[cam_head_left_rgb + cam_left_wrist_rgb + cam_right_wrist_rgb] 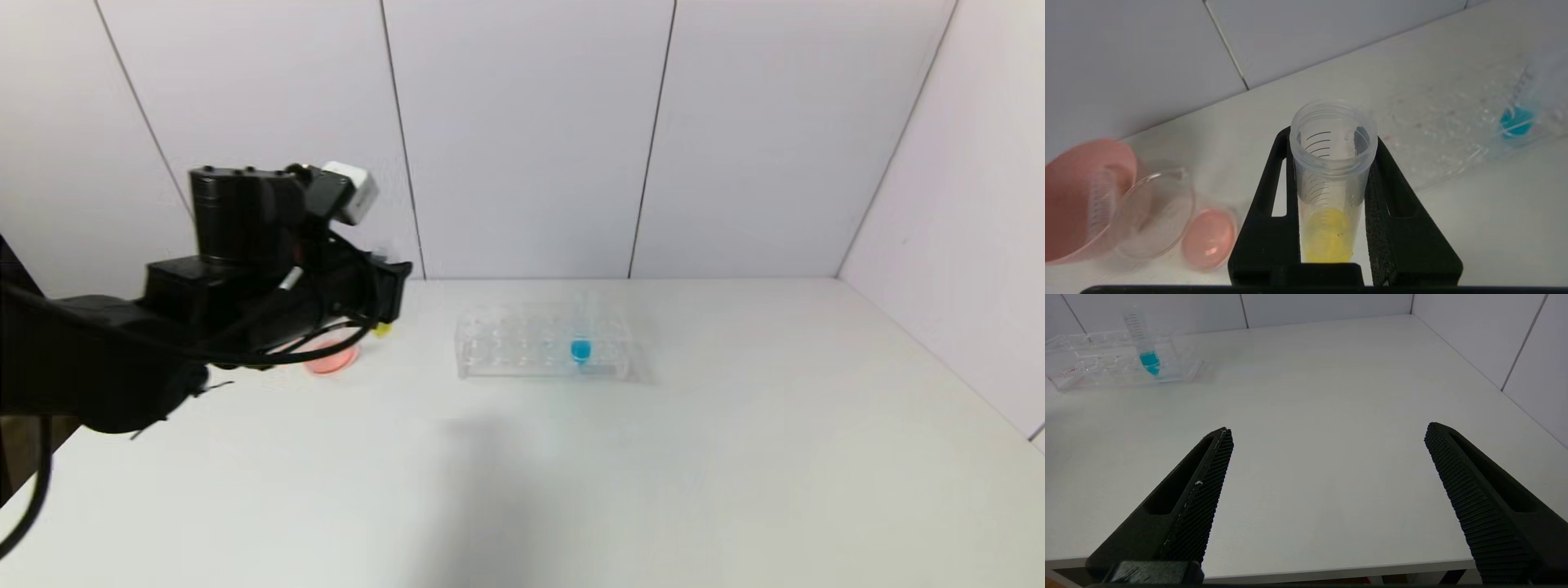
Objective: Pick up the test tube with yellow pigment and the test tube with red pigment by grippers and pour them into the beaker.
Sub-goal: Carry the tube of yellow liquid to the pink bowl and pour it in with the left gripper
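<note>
My left tool point(1331, 204) pinches the test tube with yellow pigment point(1331, 179) between its two black fingers point(1396, 212), pressed on both sides of the clear wall. In the left wrist view the long axis of the tube runs across my fingers, the open threaded mouth points up and the yellow liquid sits at the closed end below my fingers. In the head view my left tool point(390, 306) is raised over the left part of the tabletop point(735, 457), and only a small yellow spot point(382, 329) of the tube shows under the fingertips. Just beside it, low on the tabletop, stands the beaker point(1153, 212), clear, touching or overlapping a pink bowl point(1084, 200); pink-red liquid point(1209, 239) lies in the bottom of the beaker. The clear rack point(543, 343) stands in the middle toward the back wall, well apart from my left tool, and it holds a tube with blue liquid point(580, 349) that is upright. My right tool point(1327, 498) hangs near the front edge of the tabletop with the fingers spread wide and nothing between them. The tabletop before it is broad and free up to the rack and to the right wall.
</note>
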Tool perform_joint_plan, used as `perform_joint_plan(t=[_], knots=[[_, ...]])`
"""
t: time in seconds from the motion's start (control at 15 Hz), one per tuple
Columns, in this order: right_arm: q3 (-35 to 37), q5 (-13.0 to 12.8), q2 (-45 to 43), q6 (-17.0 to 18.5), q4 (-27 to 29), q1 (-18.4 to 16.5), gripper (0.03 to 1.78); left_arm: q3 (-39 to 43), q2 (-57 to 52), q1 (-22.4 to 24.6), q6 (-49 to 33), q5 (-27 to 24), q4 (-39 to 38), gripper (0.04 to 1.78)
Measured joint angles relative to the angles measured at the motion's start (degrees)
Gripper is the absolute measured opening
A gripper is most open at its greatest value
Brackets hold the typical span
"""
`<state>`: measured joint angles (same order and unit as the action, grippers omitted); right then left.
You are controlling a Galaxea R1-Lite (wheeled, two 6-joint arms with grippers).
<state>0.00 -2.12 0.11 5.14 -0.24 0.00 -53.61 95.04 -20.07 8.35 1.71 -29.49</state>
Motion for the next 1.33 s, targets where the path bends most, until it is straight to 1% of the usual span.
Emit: perform_joint_plan(t=[0.2, 0.4, 0.53, 0.6, 0.73, 0.93, 1.13, 1.33], knots=[[0.00, 0.01, 0.00, 0.02, 0.00, 0.00, 1.71, 3.18, -5.74, 12.57, 5.40, -12.12, 6.89, 0.46], [0.00, 0.01, 0.00, 0.04, 0.00, 0.00, 1.71, 4.63, -8.22, 24.31, 10.56, -21.44, 10.97, 0.46], [0.00, 0.01, 0.00, 0.02, 0.02, 0.00, 1.71, 4.19, -7.89, 30.51, 14.19, -25.16, 12.63, 0.46], [0.00, 0.00, 0.00, 0.04, 0.00, 0.00, 1.71, 3.06, -6.90, 32.85, 16.55, -25.88, 13.70, 0.46], [0.00, 0.00, 0.00, 0.02, 0.00, 0.00, 1.71, -1.07, -4.22, 35.36, 19.68, -26.17, 16.65, 0.46], [0.00, 0.01, 0.00, 0.02, 0.00, 0.00, 1.71, -11.04, 0.46, 36.40, 23.09, -25.93, 25.00, 0.46], [0.00, 0.01, 0.00, 0.04, 0.00, 0.00, 1.71, -22.74, 5.51, 35.16, 26.21, -24.75, 36.46, 0.46], [0.00, 0.00, 0.00, 0.02, 0.02, 0.00, 1.71, -32.09, 11.19, 32.41, 28.61, -20.39, 45.12, 0.46]])
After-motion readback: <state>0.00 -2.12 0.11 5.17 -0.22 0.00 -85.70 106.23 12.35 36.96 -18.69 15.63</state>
